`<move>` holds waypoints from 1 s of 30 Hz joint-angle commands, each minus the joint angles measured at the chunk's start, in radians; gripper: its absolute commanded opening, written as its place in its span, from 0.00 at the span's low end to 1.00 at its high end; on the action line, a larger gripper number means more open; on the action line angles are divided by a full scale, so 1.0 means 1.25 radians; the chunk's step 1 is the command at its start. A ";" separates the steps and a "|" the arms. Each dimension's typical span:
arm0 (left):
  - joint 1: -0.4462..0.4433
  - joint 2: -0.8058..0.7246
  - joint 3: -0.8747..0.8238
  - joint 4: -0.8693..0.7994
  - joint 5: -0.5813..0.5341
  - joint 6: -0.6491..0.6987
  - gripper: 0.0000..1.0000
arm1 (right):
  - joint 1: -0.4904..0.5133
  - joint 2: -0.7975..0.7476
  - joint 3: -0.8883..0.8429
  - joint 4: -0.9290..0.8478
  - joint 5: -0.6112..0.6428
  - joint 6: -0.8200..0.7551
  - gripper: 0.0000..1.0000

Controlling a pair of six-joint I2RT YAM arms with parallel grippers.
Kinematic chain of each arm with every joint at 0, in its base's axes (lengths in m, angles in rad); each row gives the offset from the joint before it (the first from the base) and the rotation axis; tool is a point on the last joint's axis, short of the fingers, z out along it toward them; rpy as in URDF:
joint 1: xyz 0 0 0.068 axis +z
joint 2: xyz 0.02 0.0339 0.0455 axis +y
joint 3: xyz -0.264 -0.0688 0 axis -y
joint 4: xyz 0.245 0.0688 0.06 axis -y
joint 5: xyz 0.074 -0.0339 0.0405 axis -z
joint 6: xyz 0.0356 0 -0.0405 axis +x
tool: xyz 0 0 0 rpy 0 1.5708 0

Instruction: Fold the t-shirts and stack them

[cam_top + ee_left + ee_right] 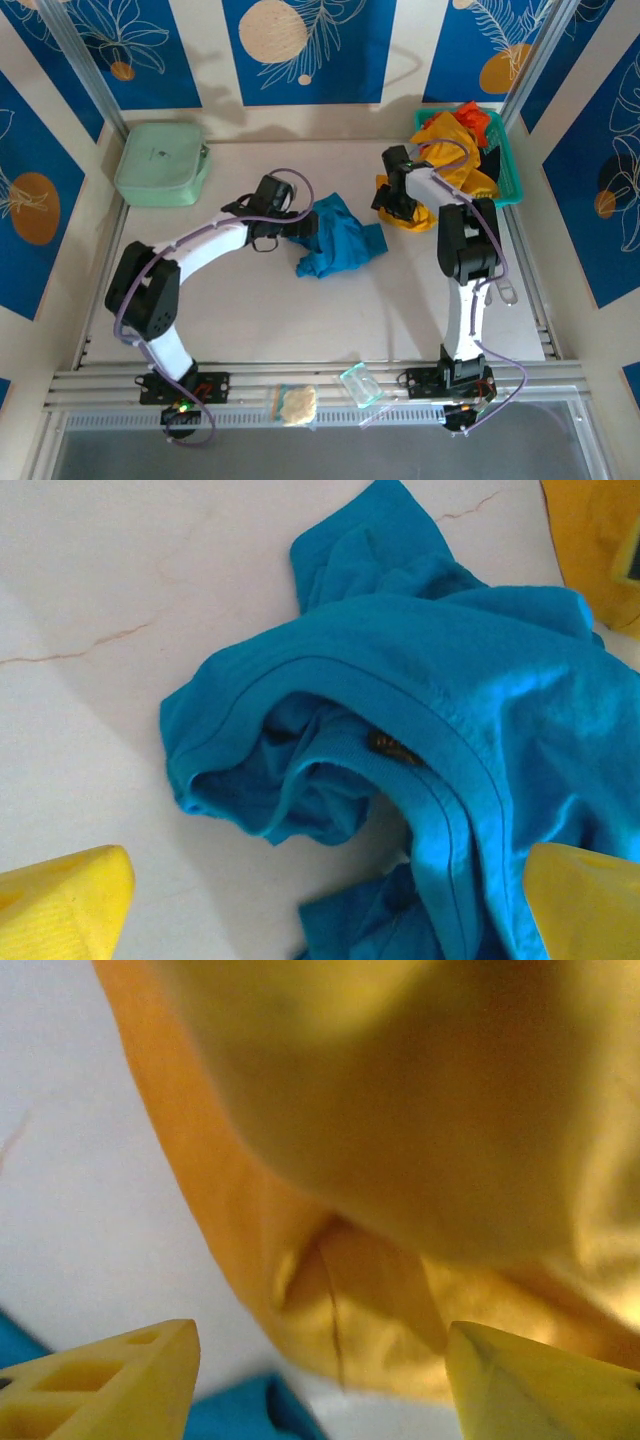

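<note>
Teal t-shirt (430, 680) lay crumpled in the middle of the table (300, 320), collar up, between the wide-spread fingers (60, 905) of the left gripper (325, 910), nothing pinched. The right gripper (320, 1380) stood parted as well, the yellow-orange t-shirt (400, 1160) bunched just ahead of its tips, beside the mesh basket (512, 178). That cloth was a close-up blur, its folds hard to sort.

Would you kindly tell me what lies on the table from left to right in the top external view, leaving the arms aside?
Pale green rounded zip case → crumpled teal-blue cloth t-shirt → yellow-orange cloth t-shirt → teal plastic mesh basket.
</note>
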 commanded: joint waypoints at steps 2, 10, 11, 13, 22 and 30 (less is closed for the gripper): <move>-0.004 0.031 -0.018 0.067 0.039 -0.020 0.99 | -0.010 0.095 0.080 -0.053 0.015 -0.005 0.55; -0.005 0.014 -0.066 0.069 0.051 -0.014 0.96 | -0.014 0.092 0.188 -0.115 -0.025 -0.055 0.00; -0.005 0.005 -0.073 0.066 0.050 -0.011 0.95 | -0.015 0.065 0.207 -0.132 -0.014 -0.067 0.00; -0.006 -0.012 -0.083 0.056 0.047 -0.006 0.95 | -0.025 0.006 0.253 -0.161 0.009 -0.093 0.00; -0.029 -0.074 -0.093 0.027 0.032 0.012 0.94 | -0.197 0.018 0.683 -0.365 0.030 -0.190 0.00; -0.070 -0.078 -0.063 -0.009 0.025 0.029 0.94 | -0.314 0.122 0.750 -0.366 0.075 -0.174 0.00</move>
